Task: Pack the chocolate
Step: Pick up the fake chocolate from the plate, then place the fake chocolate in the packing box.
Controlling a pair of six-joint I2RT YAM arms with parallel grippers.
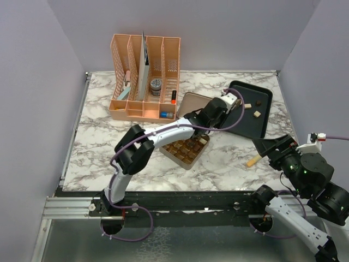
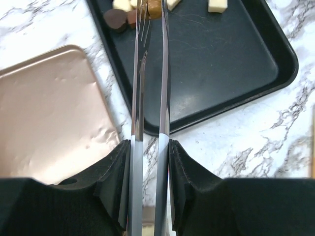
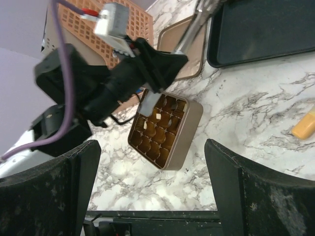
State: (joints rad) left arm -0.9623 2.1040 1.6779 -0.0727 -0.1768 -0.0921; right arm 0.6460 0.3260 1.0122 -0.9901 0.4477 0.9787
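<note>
The square gold tin (image 1: 188, 148) sits open mid-table, its cells holding brown pieces and a few cream ones; it also shows in the right wrist view (image 3: 165, 130). My left gripper (image 1: 214, 112) is shut on metal tongs (image 2: 150, 88). The tong tips reach over the black tray (image 2: 216, 64), on either side of a light brown chocolate (image 2: 153, 7). A dark brown piece (image 2: 115, 19) and a cream piece (image 2: 217, 5) lie close by. More pieces (image 1: 256, 113) lie on the tray. My right gripper (image 1: 272, 146) is open and empty, above the table's front right.
The tin's gold lid (image 1: 192, 103) lies flat between the tin and the tray, also in the left wrist view (image 2: 49, 113). A peach desk organizer (image 1: 144, 76) stands at the back left. An orange-tan stick (image 1: 253, 161) lies on the marble near my right gripper.
</note>
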